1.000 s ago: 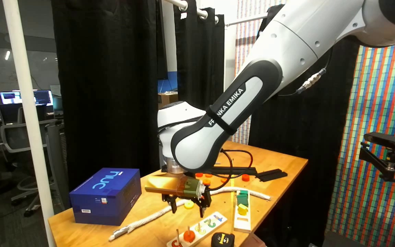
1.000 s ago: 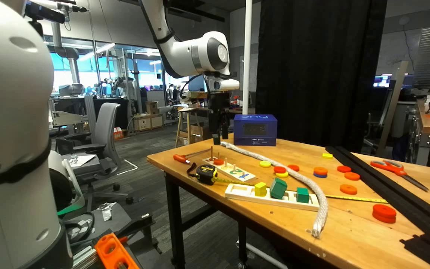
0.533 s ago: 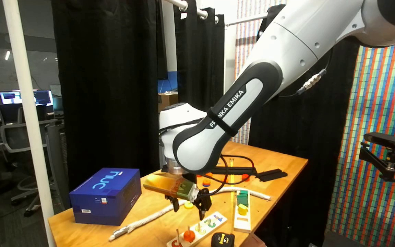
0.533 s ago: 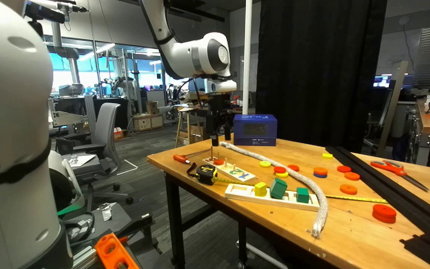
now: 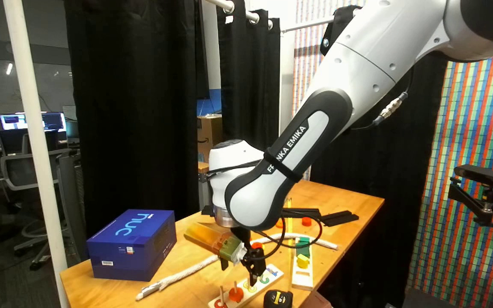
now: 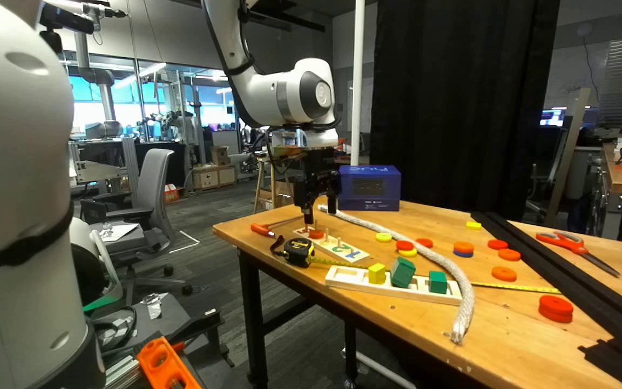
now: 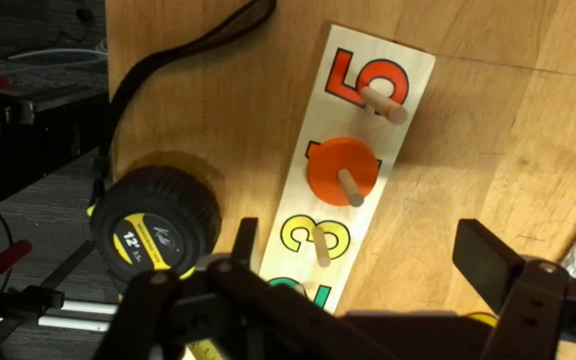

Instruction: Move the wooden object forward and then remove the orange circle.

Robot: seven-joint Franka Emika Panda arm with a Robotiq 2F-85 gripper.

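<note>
Pale wood lies beneath your hand point(image 7: 360, 240): the numbered peg board point(image 7: 353, 127) rests flat on the tabletop point(image 7: 468, 165), near the tape measure point(image 7: 158, 222). Your hand is spread wide, grasping nothing, and hangs over the board in both exterior views. One orange disc point(image 7: 324, 172) sits around a peg point(image 7: 351, 189), between the red 5 point(image 7: 348, 93) and the yellow 3 point(image 7: 343, 241); most likely that is the circle you must take off, so the removal is not yet done. Whether the board is already far enough forward, these views do not tell you. Left for you, probably: any push still owed, then lifting the disc off its peg.
</note>
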